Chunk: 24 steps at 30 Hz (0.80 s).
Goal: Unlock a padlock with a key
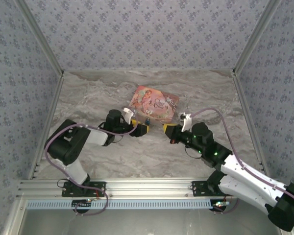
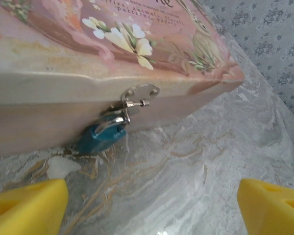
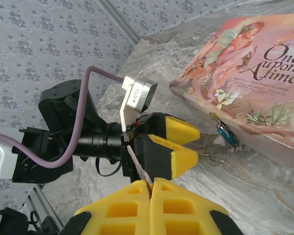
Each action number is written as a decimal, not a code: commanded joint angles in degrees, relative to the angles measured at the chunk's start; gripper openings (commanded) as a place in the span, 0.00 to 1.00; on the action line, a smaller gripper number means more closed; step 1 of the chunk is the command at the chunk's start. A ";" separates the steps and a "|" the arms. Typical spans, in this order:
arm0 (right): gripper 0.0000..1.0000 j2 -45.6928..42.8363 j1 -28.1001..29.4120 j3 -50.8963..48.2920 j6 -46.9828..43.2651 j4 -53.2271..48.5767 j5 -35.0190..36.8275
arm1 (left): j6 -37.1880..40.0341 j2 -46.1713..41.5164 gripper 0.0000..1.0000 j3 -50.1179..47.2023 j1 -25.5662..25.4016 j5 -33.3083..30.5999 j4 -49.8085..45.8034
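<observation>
Marbled table inside patterned walls; a pink box lies at far centre. The padlock hangs from the hasp on the box's near side, its blue body down by the table; the keyhole cannot be made out. The left gripper sits just near-left of the padlock, fingers spread wide to either side of it, judged ready to steady the body. The right gripper, near-right of the box, is pressed together on the key, blade projecting beyond the fingertips. Judgement: the lock needs holding before the key can enter
</observation>
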 commanded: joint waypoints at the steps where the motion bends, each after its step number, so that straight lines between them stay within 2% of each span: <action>1: 0.00 -0.76 0.39 -0.99 1.00 0.75 1.90 | -0.23 2.61 0.88 2.24 -0.45 1.04 4.25; 18: 0.00 -6.05 0.73 -4.19 2.15 -1.31 3.48 | 0.09 9.07 0.80 6.35 -0.50 -0.78 6.04; 24: 0.00 -7.75 0.75 -5.19 2.61 -1.80 3.87 | -1.72 10.87 0.70 7.92 -0.78 1.55 6.66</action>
